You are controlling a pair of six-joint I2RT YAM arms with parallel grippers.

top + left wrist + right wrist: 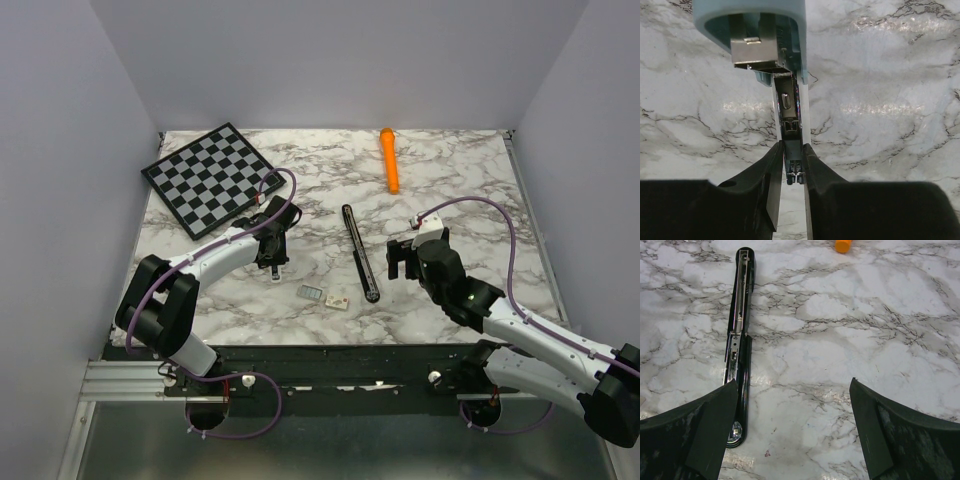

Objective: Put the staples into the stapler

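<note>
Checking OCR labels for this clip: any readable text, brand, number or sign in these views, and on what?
No legible text in any view.
stapler: no brand or marking shows, even up close in the right wrist view.
orange marker: no print visible.
white piece: dark dots, too small to read.
checkerboard: plain squares, no letters or numbers.

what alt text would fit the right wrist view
The black stapler lies opened out flat on the marble table, metal channel up, its near end beside one finger of the right gripper. The gripper is wide open and holds nothing; the end of an orange marker shows at the top edge.
</note>
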